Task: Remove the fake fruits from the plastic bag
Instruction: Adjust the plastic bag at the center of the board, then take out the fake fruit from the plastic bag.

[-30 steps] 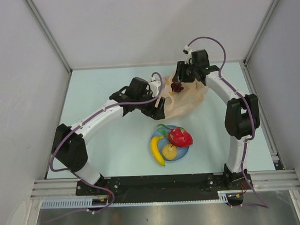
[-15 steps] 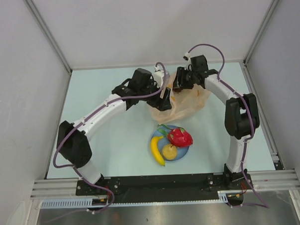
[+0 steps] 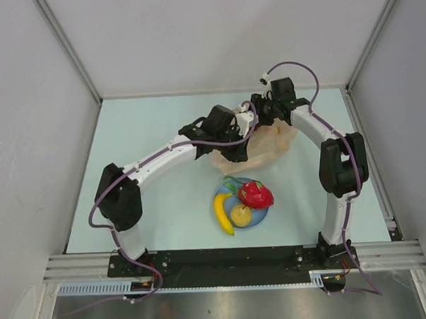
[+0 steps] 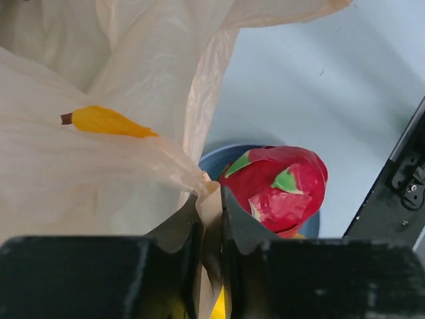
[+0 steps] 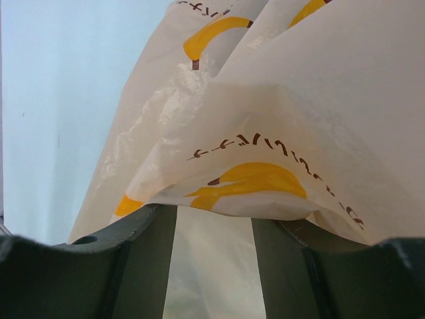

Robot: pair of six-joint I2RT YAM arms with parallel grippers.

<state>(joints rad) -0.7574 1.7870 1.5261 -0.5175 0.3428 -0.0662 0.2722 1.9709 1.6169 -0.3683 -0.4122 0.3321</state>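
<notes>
left gripper [image 4: 211, 222] clamped on plastic bag [image 3: 272, 141] fold, likely holding it up | right gripper [image 5: 214, 266] fingers apart, film draped across | 3 fake fruits [image 3: 255, 194] out, on plate [image 3: 262, 217] near bag

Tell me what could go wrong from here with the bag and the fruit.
1. The left end effector pinches only a thin fold of the plastic bag; it could slip or tear.
2. The dragon fruit on the blue plate sits near the bag; a dragged bag might knock it off.
</notes>
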